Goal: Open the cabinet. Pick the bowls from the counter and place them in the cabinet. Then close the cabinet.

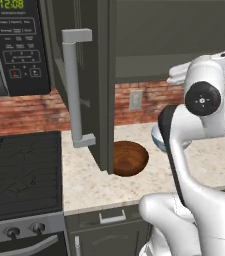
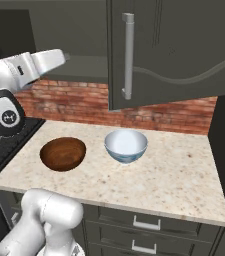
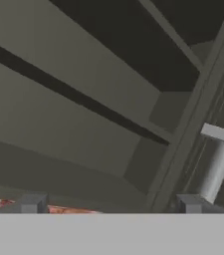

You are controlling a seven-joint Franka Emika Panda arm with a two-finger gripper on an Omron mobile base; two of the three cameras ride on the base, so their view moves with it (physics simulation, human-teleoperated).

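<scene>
Where the counter [image 2: 184, 180] ends at its light front edge, low drawers [image 2: 145, 223] with short pale handles sit beneath it, and the black stovetop [image 1: 21, 172] butts against its left edge with knobs [image 1: 13, 232] along its front. On the beige speckled top the brown wooden bowl [image 2: 63, 153] stands toward the left edge, roughly midway between front and back, and the white bowl [image 2: 126, 145] with its pale blue pattern stands just beside it toward the middle — the two are close but apart, both upright. In the left base view the robot's own white arm covers most of the white bowl [image 1: 157, 137], and the open cabinet door [image 1: 91, 85] with its long grey bar handle [image 1: 74, 89] hangs in front of the brown bowl [image 1: 130, 157], cutting off its left rim. Behind the bowls runs a red brick backsplash [image 2: 154, 112] with a wall outlet [image 1: 135, 99]. Above, the cabinet [image 2: 174, 50] stands with its doors swung out over the counter, the right door's handle [image 2: 128, 55] vertical. The gripper [image 3: 111, 205] is up at cabinet height, its fingertips [image 3: 32, 203] spread wide with nothing between them, facing the dark shelves — a door handle [image 3: 217, 159] is to one side. The black microwave [image 1: 14, 45] over the stove shows "12:08" in green; its button labels are too small to read.
</scene>
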